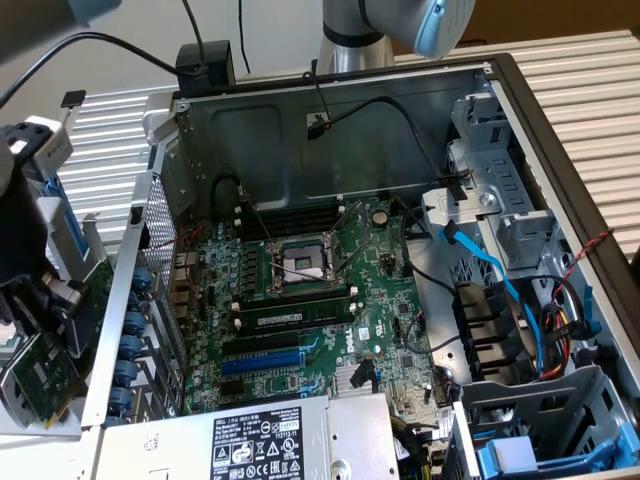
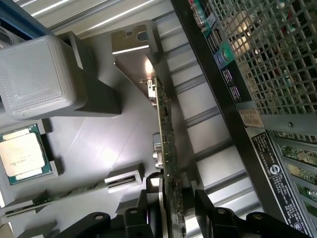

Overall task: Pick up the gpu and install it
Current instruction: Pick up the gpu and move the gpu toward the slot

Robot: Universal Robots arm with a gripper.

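Outside the computer case (image 1: 330, 150), on the desk (image 1: 110, 130) along the case's rear wall, my claw (image 2: 178, 203) straddles the gpu (image 2: 166, 144). The fingers are spread, one on each side of the card. One finger sits right against the board and I see a gap at the other, so I judge it is not clamped yet.

The wrist view shows the card edge-on. Its long axis runs straight away from the claw to its metal bracket (image 2: 131, 44) at the far end, so the claw is at the end opposite the bracket.

The motherboard (image 1: 300, 290) lies inside the case, toward the exterior view's right of the claw. The perforated rear wall (image 2: 267, 49) stands just beside the card, between it and the board. I judge that wall to be the main obstacle.

On the card's other side are a memory stick (image 2: 74, 191) in a white holder, a processor chip (image 2: 22, 153) in its tray and a translucent box (image 2: 37, 74). A power supply (image 1: 250, 440) sits at the motherboard's near edge.
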